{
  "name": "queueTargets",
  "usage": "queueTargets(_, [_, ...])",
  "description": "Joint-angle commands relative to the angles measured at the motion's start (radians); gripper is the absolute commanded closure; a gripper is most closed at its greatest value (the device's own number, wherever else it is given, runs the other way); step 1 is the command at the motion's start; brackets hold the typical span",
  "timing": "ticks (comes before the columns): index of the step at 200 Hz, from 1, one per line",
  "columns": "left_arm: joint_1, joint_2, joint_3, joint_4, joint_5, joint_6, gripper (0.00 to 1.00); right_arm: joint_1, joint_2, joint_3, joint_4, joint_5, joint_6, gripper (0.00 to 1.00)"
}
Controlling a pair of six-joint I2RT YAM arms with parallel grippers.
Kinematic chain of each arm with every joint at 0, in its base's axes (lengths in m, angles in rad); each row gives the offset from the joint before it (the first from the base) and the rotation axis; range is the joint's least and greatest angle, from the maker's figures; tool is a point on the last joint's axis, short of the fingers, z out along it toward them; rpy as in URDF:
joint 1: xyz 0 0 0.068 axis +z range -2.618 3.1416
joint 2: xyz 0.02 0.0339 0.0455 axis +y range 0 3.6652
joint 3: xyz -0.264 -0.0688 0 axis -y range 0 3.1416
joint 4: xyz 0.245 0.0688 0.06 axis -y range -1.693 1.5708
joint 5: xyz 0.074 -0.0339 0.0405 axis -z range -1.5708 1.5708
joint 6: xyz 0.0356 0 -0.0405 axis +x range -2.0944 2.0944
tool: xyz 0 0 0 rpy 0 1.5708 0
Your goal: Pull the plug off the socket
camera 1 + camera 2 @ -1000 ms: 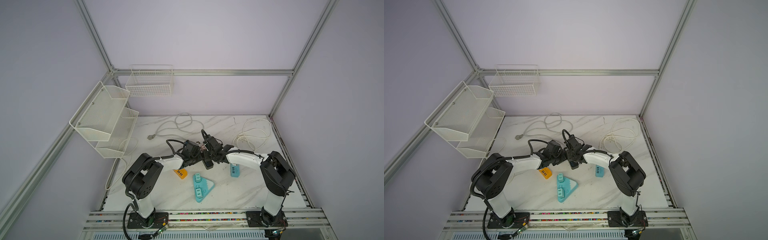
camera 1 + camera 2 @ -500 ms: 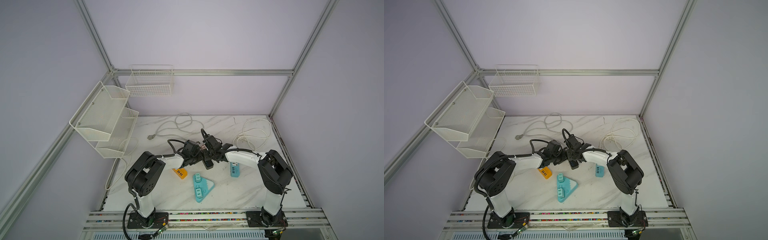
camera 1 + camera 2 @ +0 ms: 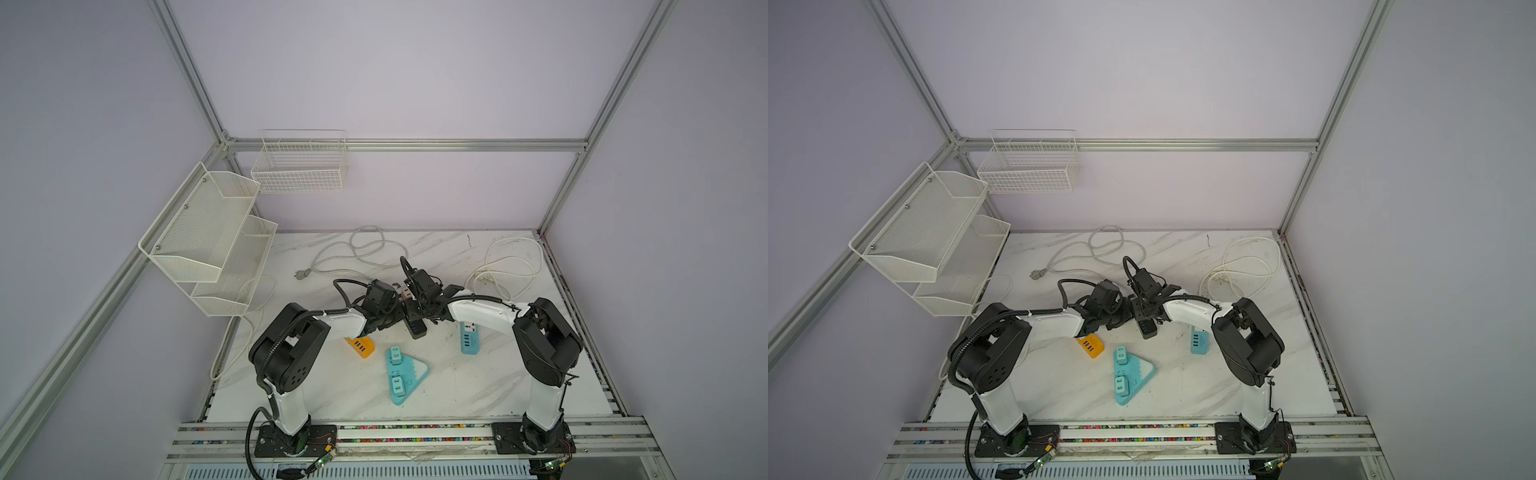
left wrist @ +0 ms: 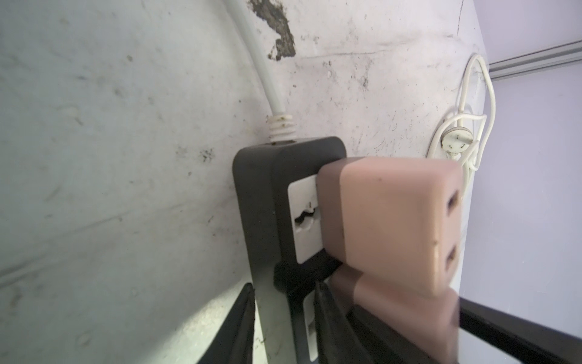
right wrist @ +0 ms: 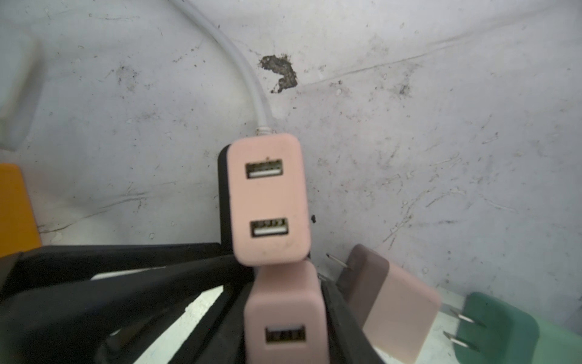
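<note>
the small mark on the turquoise triangular strip (image 3: 409,376) is too small to read, and the plug faces show only usb ports.

the worktop (image 3: 457,386) is white with grey marble veins and is much scratched. it has a dark chipped patch (image 5: 280,74) beside the white cable (image 5: 239,69) of the black power strip (image 3: 417,326). pale lilac walls with aluminium posts close it in. a wire basket (image 3: 299,166) hangs on the rear wall and a mesh shelf (image 3: 199,232) on the left wall.

the power strip lies flat near the middle of the worktop. its long axis runs from front to rear, a little slanted, and the cable leaves at the far end. two pink plugs stand in its upper face, one behind the other along this axis, with their usb faces pointing up, away from the worktop.

the far pink plug (image 5: 267,198) sits at the cable end. the near pink plug (image 5: 285,318) is just beside it and seated in the strip. the right gripper (image 3: 1144,309) is clenched on the two sides of this near one. the left gripper (image 4: 283,285) reaches in from the other side and clasps the body of the power strip, one finger on each side of it.

a loose pink plug (image 5: 393,309) and a green plug (image 5: 500,331) lie on the worktop just beside the strip, prongs bare. an orange strip (image 3: 360,346) and a blue strip (image 3: 468,338) lie nearer the front, and the turquoise one lies between them, further forward.
</note>
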Motion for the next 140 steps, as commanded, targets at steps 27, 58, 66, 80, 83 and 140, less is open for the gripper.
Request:
queueTargets(27, [-0.009, -0.01, -0.058, -0.043, -0.007, -0.016, 0.7, 0.005, 0.014, 0.019, -0.027, -0.002, -0.027, 0.7])
queueTargets(58, [-0.014, -0.019, -0.076, -0.034, -0.019, -0.025, 0.7, 0.004, -0.012, 0.013, -0.01, 0.008, -0.025, 0.73])
queueTargets(66, [-0.019, -0.021, -0.081, -0.03, -0.015, -0.026, 0.7, 0.004, -0.018, 0.02, -0.023, 0.033, -0.025, 0.74])
queueTargets(80, [-0.024, -0.025, -0.091, -0.029, -0.024, -0.027, 0.7, 0.004, -0.025, 0.028, -0.029, 0.053, -0.036, 0.74])
queueTargets(83, [-0.024, -0.025, -0.092, -0.028, -0.025, -0.029, 0.7, 0.004, -0.025, 0.029, -0.029, 0.05, -0.041, 0.75])
queueTargets(140, [-0.029, -0.004, -0.107, -0.016, -0.032, -0.043, 0.7, 0.014, -0.025, 0.005, 0.038, -0.041, -0.038, 0.79])
